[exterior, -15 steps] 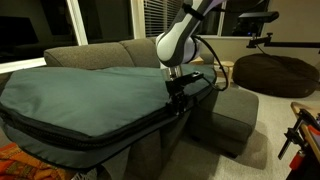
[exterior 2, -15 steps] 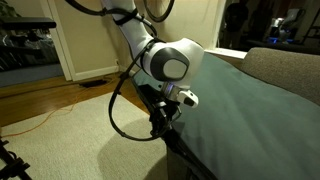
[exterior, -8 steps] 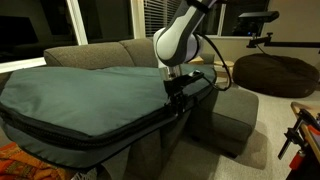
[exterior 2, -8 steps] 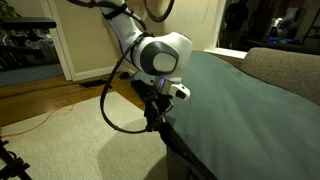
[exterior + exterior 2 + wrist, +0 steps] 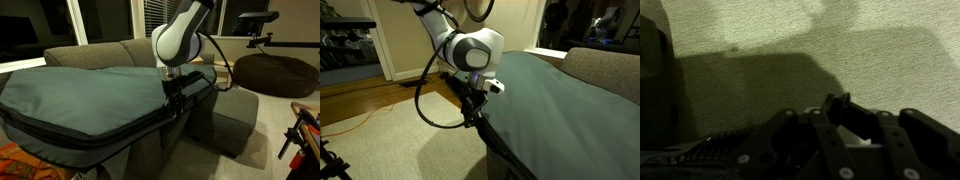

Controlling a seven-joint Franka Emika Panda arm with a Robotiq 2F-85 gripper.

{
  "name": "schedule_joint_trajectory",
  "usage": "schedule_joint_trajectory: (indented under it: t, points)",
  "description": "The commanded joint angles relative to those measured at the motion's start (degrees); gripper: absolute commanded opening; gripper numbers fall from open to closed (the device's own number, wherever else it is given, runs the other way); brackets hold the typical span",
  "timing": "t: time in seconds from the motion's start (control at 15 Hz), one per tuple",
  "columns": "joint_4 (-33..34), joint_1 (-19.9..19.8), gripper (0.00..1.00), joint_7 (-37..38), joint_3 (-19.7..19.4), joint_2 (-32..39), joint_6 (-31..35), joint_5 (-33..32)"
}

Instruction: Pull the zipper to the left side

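A large grey-green bag (image 5: 80, 92) lies over a sofa; it also fills the right of the other exterior view (image 5: 565, 110). A black zipper (image 5: 110, 133) runs along its lower edge, and its teeth show dimly in the wrist view (image 5: 710, 150). My gripper (image 5: 175, 96) sits at the bag's corner edge, also visible in the exterior view from the carpet side (image 5: 472, 110). In the wrist view the fingers (image 5: 845, 120) are closed together on a small dark zipper pull (image 5: 836, 103) above pale carpet.
The grey sofa (image 5: 90, 55) carries the bag, with a grey ottoman (image 5: 235, 112) beside it and a dark beanbag (image 5: 275, 72) behind. An orange cable (image 5: 360, 115) lies on the wood floor. Pale carpet (image 5: 400, 145) spreads below the gripper.
The arm and gripper have shifted a little along the bag's edge, leftward in the carpet-side exterior view, with the fingers still closed at the zipper.
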Motion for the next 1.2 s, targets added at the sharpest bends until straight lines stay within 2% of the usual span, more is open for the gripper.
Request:
schedule_joint_trajectory:
  t: [0.0, 1.13]
  points:
    - [-6.13, 2.19, 0.05, 2.84, 0.13, -5.86, 0.97, -1.28]
    - [-8.89, 8.22, 0.05, 7.52, 0.87, -9.53, 2.28, -5.13]
